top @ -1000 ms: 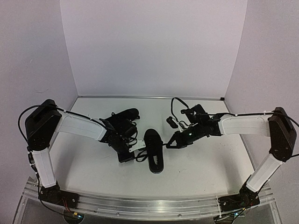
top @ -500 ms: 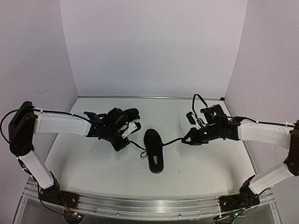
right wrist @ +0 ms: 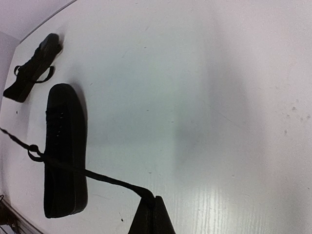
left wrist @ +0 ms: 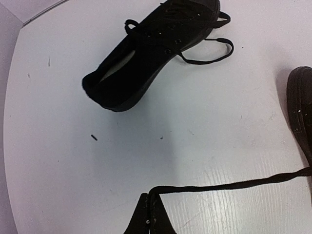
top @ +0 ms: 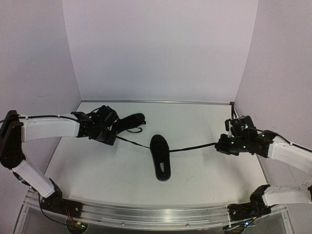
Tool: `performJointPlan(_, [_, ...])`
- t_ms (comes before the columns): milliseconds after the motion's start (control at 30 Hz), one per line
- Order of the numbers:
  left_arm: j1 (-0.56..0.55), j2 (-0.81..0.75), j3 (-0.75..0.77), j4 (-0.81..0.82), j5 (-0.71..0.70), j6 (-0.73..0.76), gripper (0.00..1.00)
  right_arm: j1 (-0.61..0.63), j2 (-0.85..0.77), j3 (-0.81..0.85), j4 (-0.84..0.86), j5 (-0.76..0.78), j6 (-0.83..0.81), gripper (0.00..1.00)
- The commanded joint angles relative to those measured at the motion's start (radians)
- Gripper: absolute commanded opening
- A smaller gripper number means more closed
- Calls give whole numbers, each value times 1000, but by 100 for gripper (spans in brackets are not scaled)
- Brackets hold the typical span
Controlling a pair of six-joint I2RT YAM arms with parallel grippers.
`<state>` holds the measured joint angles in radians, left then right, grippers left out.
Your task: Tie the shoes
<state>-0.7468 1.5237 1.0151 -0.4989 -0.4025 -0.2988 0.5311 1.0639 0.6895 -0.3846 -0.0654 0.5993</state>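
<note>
Lace (left wrist: pixel 243 184) ends clamped in closed left end effector (left wrist: pixel 150 209), right end effector (right wrist: pixel 152 209).

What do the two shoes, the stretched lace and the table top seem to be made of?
Shoes: matte black cloth, likely canvas; dull, no shine.
Lace: probably flat woven cord; it looks thin and ribbon-like.
Table: white painted or laminated board, perhaps wood; faint grain lines show.

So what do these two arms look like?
The left arm and right arm match: smooth white shells between chunky black joints, thin black cables looped alongside. The left gripper and right gripper are black, their fingers tapering to a point. Small lights glow near the arms' bases.
</note>
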Motion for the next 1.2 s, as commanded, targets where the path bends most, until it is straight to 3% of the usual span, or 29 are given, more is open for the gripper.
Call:
performJointPlan(0, [13, -110, -23, -32, -66, -138, 0, -20, -67, -25, -121, 177, 116, 0])
performJointPlan(467, [14, -134, -107, -144, -103, -305, 0, -24, -62, -77, -384, 390, 443, 0])
performJointPlan(667, [16, -79, -107, -190, -132, -360, 0, -28, 7, -77, -403, 427, 496, 0])
performJointPlan(1167, [81, -8, -128, -221, -154, -401, 0, -91, 5, -106, -412, 467, 532, 0])
